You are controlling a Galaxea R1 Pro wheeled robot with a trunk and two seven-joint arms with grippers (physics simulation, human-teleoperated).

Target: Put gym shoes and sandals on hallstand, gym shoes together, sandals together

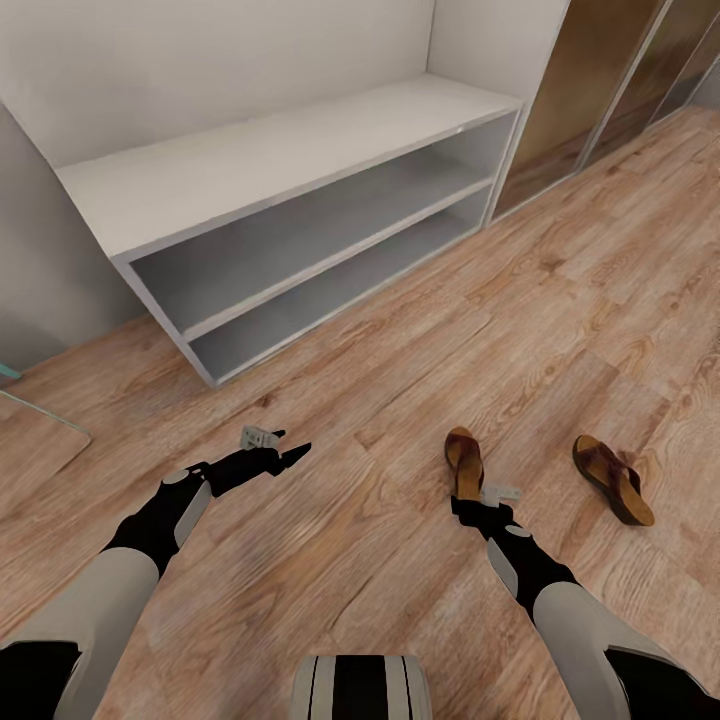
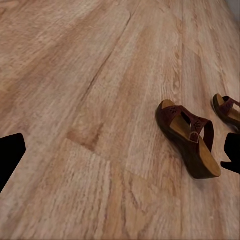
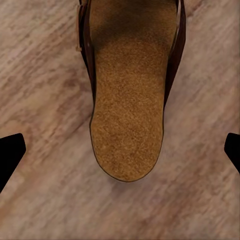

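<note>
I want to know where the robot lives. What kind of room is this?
Probably a hallway in a home. A low grey-white shoe rack stands against the wall, two brown sandals lie on the wood-plank floor, and tall doors stand beside the rack.

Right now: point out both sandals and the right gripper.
Near sandal [image 1: 463, 458], head view, on its tan footbed.
Far sandal [image 1: 611, 477], head view, on its brown strap.
Right gripper [image 1: 468, 503], head view, between its fingertips at the near sandal's heel.

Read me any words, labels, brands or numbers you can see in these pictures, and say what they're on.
None. No readable text on the two sandals, the hallstand, or the corridor floor. The near sandal's tan footbed is plain, with no stamped brand visible.
</note>
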